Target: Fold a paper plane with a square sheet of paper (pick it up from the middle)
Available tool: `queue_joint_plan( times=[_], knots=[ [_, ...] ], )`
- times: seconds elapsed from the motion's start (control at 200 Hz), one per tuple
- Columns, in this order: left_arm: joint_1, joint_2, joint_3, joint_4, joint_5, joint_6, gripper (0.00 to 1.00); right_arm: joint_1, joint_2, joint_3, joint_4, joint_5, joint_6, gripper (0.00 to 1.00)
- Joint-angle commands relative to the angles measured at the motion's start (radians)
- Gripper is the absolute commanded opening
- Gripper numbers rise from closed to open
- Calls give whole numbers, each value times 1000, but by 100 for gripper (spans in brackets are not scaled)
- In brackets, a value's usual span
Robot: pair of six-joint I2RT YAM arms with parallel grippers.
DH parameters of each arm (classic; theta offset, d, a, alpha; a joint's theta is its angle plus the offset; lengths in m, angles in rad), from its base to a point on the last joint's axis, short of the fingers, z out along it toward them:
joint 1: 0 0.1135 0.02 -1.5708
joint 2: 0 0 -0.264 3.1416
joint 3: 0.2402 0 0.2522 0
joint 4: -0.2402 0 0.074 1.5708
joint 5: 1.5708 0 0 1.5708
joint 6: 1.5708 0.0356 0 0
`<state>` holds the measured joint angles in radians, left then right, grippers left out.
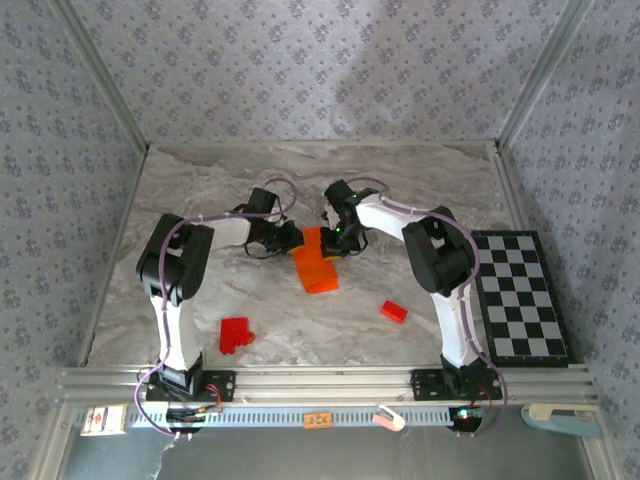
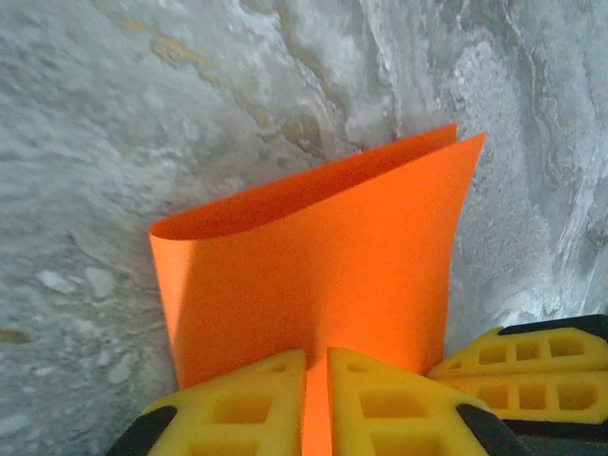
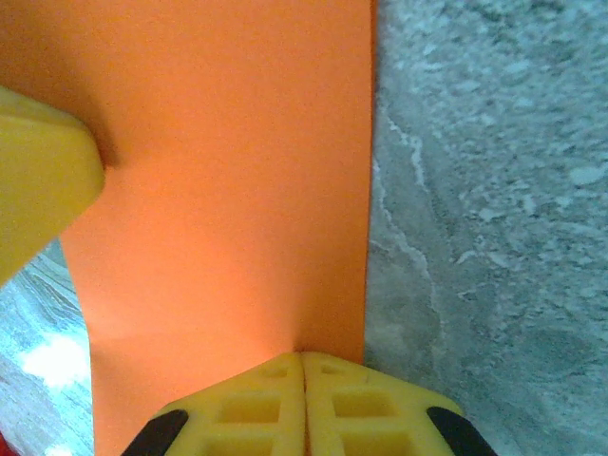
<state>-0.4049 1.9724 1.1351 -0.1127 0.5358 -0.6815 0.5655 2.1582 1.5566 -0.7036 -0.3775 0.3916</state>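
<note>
**First fold in hand, no plane yet**

Well left of the chequered board (image 1: pixel 520 295), the square sheet of paper (image 1: pixel 315 262) is bent double in a loose curve, with no sharp crease or point visible. The left gripper (image 2: pixel 316 366) and right gripper (image 3: pixel 304 366), side by side, are on top of it. The nose and wing folds look undone.

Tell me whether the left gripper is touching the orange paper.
Touching. The left wrist view shows the left gripper on top of the orange paper, no edge clamped between the yellow fingers.
</note>
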Motion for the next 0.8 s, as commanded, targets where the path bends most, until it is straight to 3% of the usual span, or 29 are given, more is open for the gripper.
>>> queue_joint_plan(
  times=[0.0,0.35,0.59,0.685,0.795],
  knots=[
    [51,31,30,-72,-71,65,15,-7,128,-72,-112,238,0,9],
    [126,36,166,-231,-142,217,15,0,129,-83,-98,233,21,9],
    [72,-104,97,-110,-22,102,15,5,132,-84,-94,224,29,9],
    [29,-91,77,-41,10,49,15,7,138,-82,-93,221,29,9],
    [1,-28,122,-70,-13,53,15,7,146,-74,-94,220,28,9]
  ],
)
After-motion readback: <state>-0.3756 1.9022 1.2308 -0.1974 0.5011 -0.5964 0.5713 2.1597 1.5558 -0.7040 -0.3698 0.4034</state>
